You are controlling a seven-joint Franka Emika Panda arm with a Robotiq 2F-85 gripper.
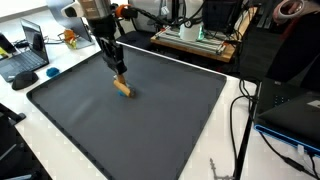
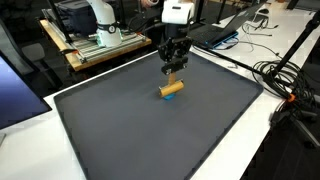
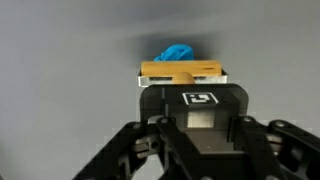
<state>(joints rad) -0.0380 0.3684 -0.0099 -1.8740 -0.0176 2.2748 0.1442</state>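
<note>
- Held tan wooden thing with handle in black Robotiq gripper [image 2: 175, 71], jaws closed narrowly on it.
- Hung directly beneath fingertips, long axis crosswise, near dark grey mat [image 2: 150, 135].

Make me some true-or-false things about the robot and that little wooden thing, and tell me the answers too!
1. The wooden thing lies on a dark grey mat. False: the tool holds it up.
2. The wooden thing is green. False: it is tan.
3. The tool is right above the wooden thing. True.
4. A laptop sits on the mat. False: it sits off the mat, on the white table.
5. The tool's jaws are wide open. False: they are shut.
</note>
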